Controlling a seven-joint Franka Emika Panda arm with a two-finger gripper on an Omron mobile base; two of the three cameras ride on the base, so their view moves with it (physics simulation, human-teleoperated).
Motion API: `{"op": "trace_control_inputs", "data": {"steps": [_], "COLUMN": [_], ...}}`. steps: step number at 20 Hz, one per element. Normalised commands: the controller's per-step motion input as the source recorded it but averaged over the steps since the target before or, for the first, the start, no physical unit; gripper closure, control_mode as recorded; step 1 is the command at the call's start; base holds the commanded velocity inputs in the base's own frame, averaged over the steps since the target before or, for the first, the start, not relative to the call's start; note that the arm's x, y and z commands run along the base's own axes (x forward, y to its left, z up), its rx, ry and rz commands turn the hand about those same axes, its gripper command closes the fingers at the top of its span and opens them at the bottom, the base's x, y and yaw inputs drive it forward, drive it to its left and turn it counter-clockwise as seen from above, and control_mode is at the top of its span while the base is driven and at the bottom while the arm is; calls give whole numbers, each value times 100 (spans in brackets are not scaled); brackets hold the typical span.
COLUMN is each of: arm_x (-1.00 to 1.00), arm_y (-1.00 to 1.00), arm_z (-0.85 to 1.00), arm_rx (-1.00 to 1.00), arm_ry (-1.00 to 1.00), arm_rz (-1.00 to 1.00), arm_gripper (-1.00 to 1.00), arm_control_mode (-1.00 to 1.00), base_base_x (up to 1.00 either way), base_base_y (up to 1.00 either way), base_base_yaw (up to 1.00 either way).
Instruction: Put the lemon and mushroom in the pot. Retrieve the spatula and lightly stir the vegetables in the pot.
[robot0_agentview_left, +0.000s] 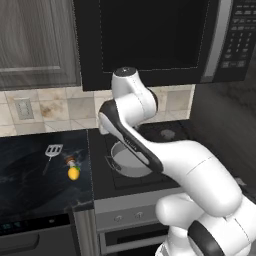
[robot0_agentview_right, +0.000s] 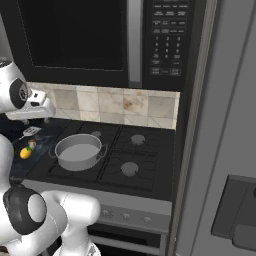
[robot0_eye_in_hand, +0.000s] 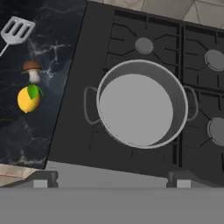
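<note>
The grey pot (robot0_eye_in_hand: 140, 105) stands empty on the front left burner of the black stove, also seen as the pot (robot0_agentview_left: 125, 161) and the pot (robot0_agentview_right: 78, 151). On the dark counter to its left lie the yellow lemon (robot0_eye_in_hand: 28, 99), the brown-capped mushroom (robot0_eye_in_hand: 32, 69) just behind it, and the slotted spatula (robot0_eye_in_hand: 16, 30) farther back. In the left base view the spatula sits to the left of the lemon (robot0_agentview_left: 73, 173) and mushroom. My gripper (robot0_eye_in_hand: 111, 178) hovers high above the pot, open, with nothing between its fingers.
The stove (robot0_agentview_right: 135, 150) has several burners, and a microwave (robot0_agentview_right: 100, 35) hangs low above it. A tall dark fridge side (robot0_agentview_right: 210, 150) stands at the right. The tiled wall (robot0_agentview_left: 50, 107) backs the counter (robot0_agentview_left: 30, 185).
</note>
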Motion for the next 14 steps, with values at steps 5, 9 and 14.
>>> {"op": "trace_control_inputs", "data": {"steps": [5, 9, 14], "arm_x": [-52, -21, 4], "arm_y": [93, 18, 19], "arm_z": [-28, -68, -69], "arm_rx": [-7, 1, 2], "arm_ry": [5, 7, 4], "arm_rz": [7, 12, 11], "arm_gripper": [-100, -100, -100], "arm_control_mode": [-100, -100, -100], "base_base_x": [0, 0, 0], "base_base_y": [0, 0, 0], "base_base_yaw": [0, 0, 0]}}
